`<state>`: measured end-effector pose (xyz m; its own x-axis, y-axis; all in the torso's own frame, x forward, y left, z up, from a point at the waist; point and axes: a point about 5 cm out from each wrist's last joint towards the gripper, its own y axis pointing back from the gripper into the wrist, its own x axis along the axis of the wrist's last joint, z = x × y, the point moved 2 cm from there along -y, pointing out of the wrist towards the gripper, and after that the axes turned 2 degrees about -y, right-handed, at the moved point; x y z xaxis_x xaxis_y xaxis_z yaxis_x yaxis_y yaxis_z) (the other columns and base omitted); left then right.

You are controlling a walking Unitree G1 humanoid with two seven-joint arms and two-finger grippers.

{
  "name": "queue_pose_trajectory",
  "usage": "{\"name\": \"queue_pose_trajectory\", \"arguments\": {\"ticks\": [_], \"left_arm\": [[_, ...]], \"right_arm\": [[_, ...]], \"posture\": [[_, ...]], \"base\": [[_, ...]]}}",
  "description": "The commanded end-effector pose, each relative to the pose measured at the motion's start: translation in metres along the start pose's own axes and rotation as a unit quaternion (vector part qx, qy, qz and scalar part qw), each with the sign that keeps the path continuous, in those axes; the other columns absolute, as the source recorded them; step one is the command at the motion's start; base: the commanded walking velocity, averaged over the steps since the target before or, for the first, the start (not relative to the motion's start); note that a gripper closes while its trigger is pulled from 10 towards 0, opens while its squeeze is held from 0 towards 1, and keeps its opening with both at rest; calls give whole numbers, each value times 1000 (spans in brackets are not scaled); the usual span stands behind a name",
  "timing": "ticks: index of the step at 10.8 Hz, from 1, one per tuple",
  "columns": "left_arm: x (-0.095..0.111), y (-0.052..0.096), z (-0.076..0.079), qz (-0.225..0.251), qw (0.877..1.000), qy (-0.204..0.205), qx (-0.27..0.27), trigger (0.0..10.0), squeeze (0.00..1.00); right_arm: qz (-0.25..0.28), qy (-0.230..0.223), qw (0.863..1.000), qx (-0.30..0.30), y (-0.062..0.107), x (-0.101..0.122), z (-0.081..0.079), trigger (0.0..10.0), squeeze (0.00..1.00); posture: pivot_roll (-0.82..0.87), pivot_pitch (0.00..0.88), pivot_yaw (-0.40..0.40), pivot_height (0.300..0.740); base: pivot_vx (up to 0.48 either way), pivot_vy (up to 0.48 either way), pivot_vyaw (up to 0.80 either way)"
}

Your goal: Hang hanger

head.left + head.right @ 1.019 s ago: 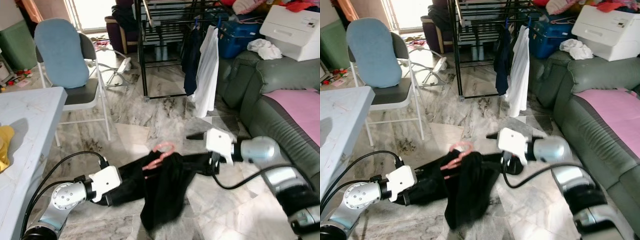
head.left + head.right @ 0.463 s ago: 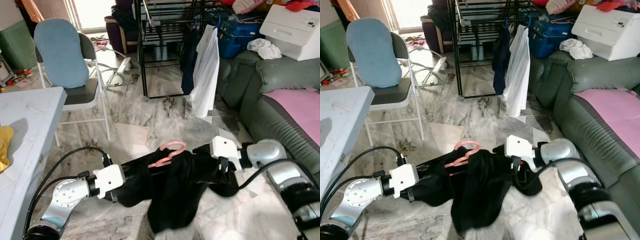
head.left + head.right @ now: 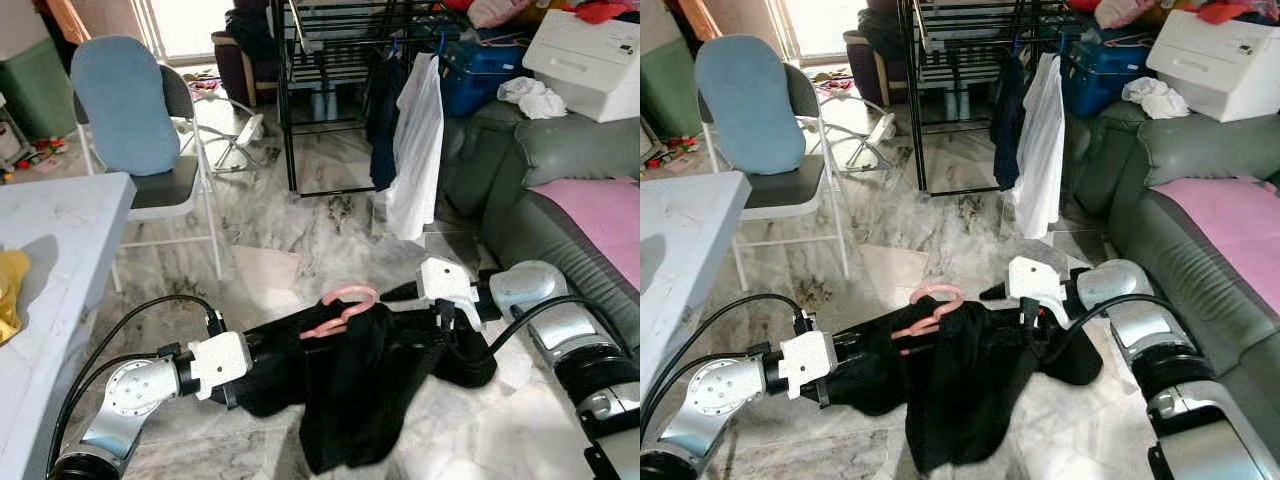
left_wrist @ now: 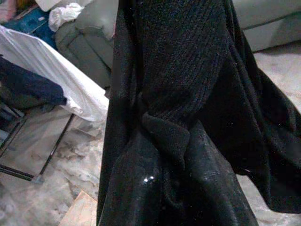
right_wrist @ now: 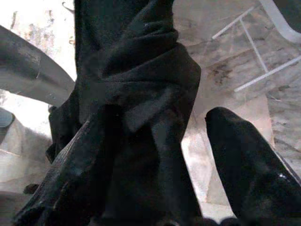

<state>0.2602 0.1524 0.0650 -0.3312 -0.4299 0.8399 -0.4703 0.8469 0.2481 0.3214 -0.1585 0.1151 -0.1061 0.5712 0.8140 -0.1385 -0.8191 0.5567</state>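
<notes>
Pink plastic hanger (image 3: 343, 310), draped in a black knitted garment (image 3: 360, 385), spans crosswise between both grippers; left gripper (image 3: 262, 362) looks clamped on cloth, right gripper is open around it, black clothes rack (image 3: 330, 60) well ahead.

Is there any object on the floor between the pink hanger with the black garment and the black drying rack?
Nothing visible blocks the way: bare marble floor lies between the pink hanger and the drying rack. The folding chair stands off to the left.
</notes>
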Motion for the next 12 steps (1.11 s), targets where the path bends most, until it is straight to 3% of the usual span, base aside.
{"name": "queue_pose_trajectory", "arguments": {"ticks": [1,4,12], "left_arm": [[8,0,-5,16,1000,-12,8,0,0],[10,-3,-6,22,1000,-13,9,0,0],[7,-9,-4,19,999,-2,28,0,0]], "right_arm": [[-5,9,1000,20,-3,2,-1,0,0],[-11,-2,999,41,-7,-2,-3,0,0],[3,-19,1000,24,-12,-5,-3,0,0]], "posture": [[-52,0,17,740],[-53,0,15,740],[-51,0,7,740]], "base": [[0,0,0],[0,0,0],[0,0,0]]}}
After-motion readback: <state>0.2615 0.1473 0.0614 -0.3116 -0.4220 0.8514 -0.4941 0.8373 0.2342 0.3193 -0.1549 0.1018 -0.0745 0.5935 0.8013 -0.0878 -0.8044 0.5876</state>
